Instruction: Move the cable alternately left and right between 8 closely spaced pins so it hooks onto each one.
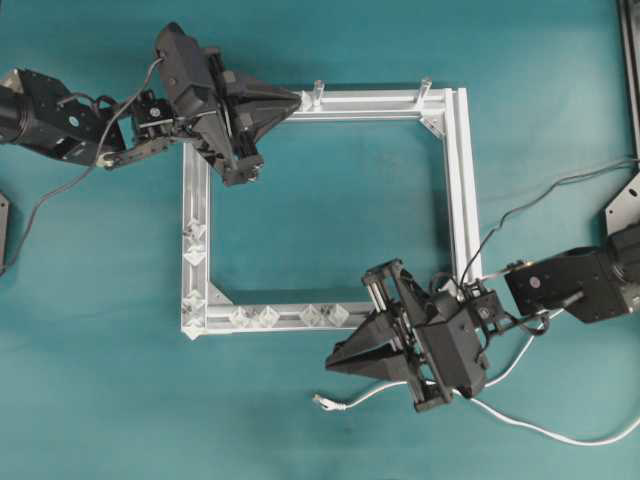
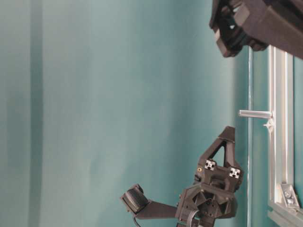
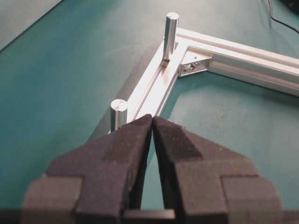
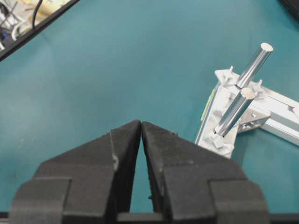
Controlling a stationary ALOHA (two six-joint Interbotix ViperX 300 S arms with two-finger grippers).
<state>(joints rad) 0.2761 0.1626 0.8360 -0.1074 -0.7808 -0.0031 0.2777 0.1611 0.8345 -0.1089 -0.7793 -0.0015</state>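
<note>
Cable's still lying loose, both grippers shut on nothing

The cable (image 1: pixel 520 420) trails along the lower right; left gripper (image 3: pixel 152 122) and right gripper (image 4: pixel 141 126) are pinched closed and empty. It's light and floppy, so I'd grab just behind the plug (image 1: pixel 320 401).

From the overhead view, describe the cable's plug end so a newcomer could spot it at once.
Start at the square aluminium frame on the teal table and drop below its bottom rail. Just under the right hand, the cable ends in a small pale plug. Unlike the thin black robot wires nearby, it is white and lies loose on the table.
</note>
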